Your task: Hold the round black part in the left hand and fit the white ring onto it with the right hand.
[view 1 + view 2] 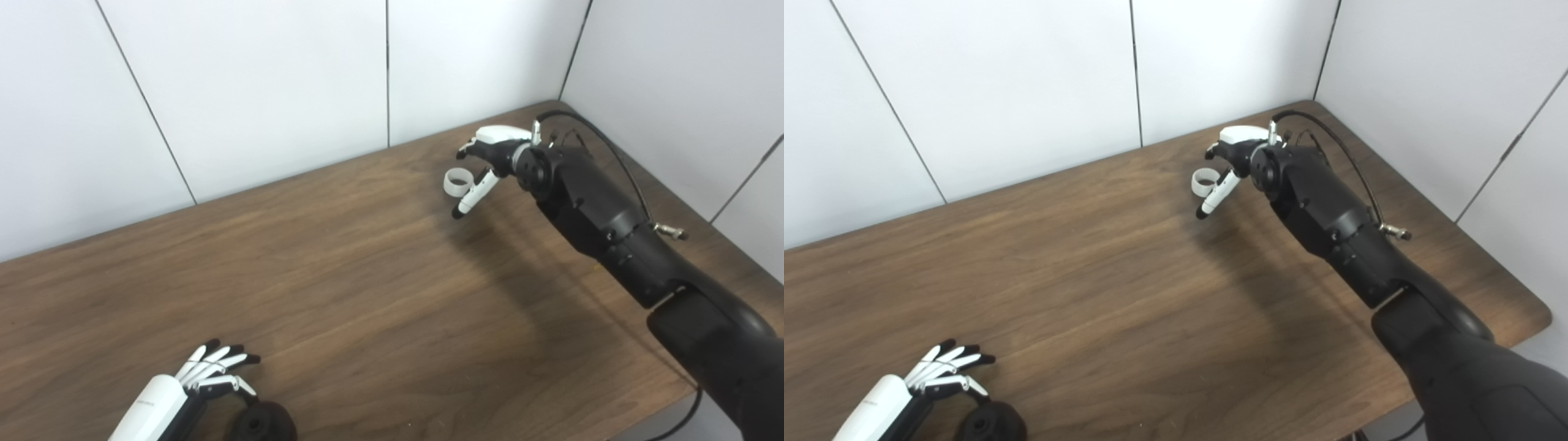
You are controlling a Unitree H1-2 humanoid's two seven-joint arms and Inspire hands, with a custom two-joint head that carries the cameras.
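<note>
No readable text, labels or numbers

both hands have glossy white backs and white fingers tipped in black; the left hand (184, 389) bears a small grey marking; the right arm (612, 226) is matte black, bulky, with a thin black cable (612, 153) and a silver fitting (669, 231)

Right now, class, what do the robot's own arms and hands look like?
The right arm is bulky matte black with a thin black cable looping over it. Both the right hand and left hand have glossy white shells and white fingers tipped black.
</note>
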